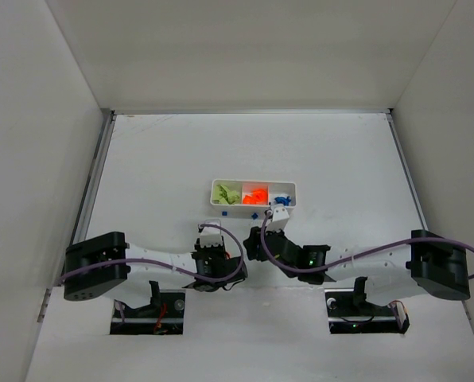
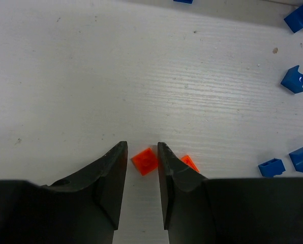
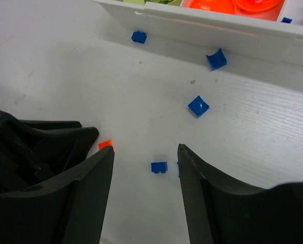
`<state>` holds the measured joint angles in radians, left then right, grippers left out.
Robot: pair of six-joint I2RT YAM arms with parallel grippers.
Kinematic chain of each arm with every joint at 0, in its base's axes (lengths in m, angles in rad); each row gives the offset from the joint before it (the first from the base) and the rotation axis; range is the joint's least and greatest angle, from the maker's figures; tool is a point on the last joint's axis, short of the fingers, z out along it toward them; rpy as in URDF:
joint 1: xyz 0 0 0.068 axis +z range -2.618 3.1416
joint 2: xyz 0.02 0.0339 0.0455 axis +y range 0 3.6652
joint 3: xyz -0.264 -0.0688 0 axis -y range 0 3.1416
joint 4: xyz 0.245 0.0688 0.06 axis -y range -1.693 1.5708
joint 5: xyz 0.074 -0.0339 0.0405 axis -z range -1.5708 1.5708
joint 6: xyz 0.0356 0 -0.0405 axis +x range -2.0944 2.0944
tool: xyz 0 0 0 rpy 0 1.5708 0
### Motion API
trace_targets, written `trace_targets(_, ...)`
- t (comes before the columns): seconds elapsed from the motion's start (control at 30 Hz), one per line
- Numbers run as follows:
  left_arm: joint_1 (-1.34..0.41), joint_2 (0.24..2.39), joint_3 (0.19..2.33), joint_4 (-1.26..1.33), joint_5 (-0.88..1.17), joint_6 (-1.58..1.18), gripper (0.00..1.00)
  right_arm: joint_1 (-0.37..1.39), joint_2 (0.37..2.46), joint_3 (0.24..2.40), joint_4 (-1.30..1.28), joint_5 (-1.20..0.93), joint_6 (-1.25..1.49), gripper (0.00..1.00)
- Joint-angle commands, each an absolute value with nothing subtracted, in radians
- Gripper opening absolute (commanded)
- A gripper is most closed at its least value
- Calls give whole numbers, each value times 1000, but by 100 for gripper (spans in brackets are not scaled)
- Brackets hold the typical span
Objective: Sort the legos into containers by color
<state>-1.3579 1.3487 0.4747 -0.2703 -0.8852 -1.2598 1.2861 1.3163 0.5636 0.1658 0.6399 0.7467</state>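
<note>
Fingertips first: my left gripper (image 2: 142,146) is narrowly open and my right gripper (image 3: 145,150) wide, both low over the table (image 2: 141,76) near the white tray (image 3: 217,29), left straddling an orange lego (image 2: 145,161), right above a blue lego (image 3: 159,166).

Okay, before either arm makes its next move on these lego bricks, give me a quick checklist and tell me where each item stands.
1. Left gripper lined up on an orange brick: ok, the brick lies between its fingertips.
2. Left gripper closed on that brick: not ok, the jaws stand apart and the brick rests on the table.
3. Second orange brick clear of the left gripper: not ok, it sits right beside one finger, partly hidden.
4. Right gripper open above a blue brick: ok.
5. Tray colours kept apart: ok, the top view shows green, orange and blue in separate compartments.
</note>
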Motion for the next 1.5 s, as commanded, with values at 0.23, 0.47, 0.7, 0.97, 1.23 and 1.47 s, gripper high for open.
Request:
trace_targets(0.23, -1363, 1379, 471, -330, -845, -1285, 15, 1321, 1302, 563, 189, 666, 778, 59)
trace_targets(0.47, -1364, 1260, 456, -339, -868, -1267, 12, 1375, 1311, 574, 153, 643, 764, 59)
trace_targets(0.7, -1366, 1175, 445, -354, -859, -1227, 14, 1412, 1333, 586, 150, 635, 769, 57)
trace_targets(0.97, -1346, 1077, 431, -360, -847, -1195, 15, 1481, 1503, 681, 138, 580, 759, 46)
trace_targets(1.23, -1233, 816, 382, -353, -799, -1125, 23, 1562, 1684, 807, 78, 643, 802, 57)
trace_targets(1.47, -1137, 713, 350, -357, -741, -1085, 25, 1576, 1740, 847, -17, 702, 859, 45)
